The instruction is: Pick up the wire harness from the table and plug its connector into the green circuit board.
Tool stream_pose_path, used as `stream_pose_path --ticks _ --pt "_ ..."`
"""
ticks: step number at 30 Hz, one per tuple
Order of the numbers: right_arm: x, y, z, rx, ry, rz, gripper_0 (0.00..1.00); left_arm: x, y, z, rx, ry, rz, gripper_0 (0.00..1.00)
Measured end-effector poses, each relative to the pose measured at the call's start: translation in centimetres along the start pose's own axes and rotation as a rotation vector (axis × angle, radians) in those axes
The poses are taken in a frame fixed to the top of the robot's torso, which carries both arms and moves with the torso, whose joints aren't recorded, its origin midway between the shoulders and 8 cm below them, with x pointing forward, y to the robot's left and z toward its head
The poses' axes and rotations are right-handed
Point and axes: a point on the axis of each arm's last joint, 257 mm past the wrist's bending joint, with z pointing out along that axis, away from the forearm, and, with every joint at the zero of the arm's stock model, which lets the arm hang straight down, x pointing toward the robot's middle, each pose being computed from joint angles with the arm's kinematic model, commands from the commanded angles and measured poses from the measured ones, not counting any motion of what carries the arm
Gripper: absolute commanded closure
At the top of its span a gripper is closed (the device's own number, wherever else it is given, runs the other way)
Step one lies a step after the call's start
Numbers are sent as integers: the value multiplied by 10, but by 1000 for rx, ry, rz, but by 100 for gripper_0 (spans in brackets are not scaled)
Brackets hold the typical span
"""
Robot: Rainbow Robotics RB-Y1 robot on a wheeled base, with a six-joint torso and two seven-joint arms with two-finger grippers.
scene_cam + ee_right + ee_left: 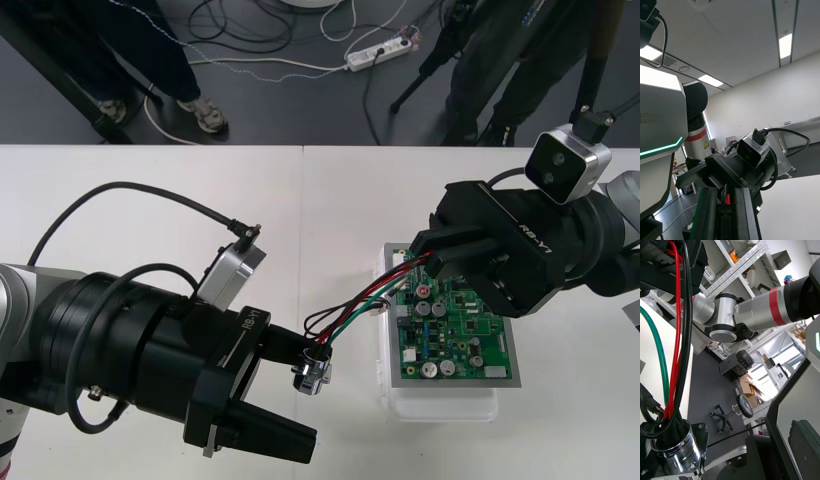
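The green circuit board (455,335) sits on its white base (440,408) at the table's right. My right gripper (425,258) hovers over the board's far left corner, shut on the harness's plug end; red wire shows between its fingers (707,215). The plug itself is hidden. Red, black and green wires (365,300) run left from there to the round metal socket (312,377). That socket hangs between the wide-apart fingers of my open left gripper (306,395), close to one finger. The wires (675,352), socket (673,450) and opposite finger (803,442) are close up in the left wrist view.
The left gripper's camera (232,272) and its looping black cable (120,190) stand over the table's left half. Beyond the far edge, a power strip (378,52) and loose cables lie on the dark floor. Bare table (330,210) stretches between the arms and the far edge.
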Motion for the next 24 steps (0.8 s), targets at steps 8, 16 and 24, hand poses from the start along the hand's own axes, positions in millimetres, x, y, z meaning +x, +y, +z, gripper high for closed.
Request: stream_pose_path --ticks 8,16,24 --pt "-2 0 -1 1 -8 2 100 0 0 0 0 0 0 0" --pt "-2 0 -1 1 -8 27 100 -1 1 0 -2 -3 1 0" --pt "-1 0 -1 1 -8 28 100 -11 8 -11 -44 -34 11 0"
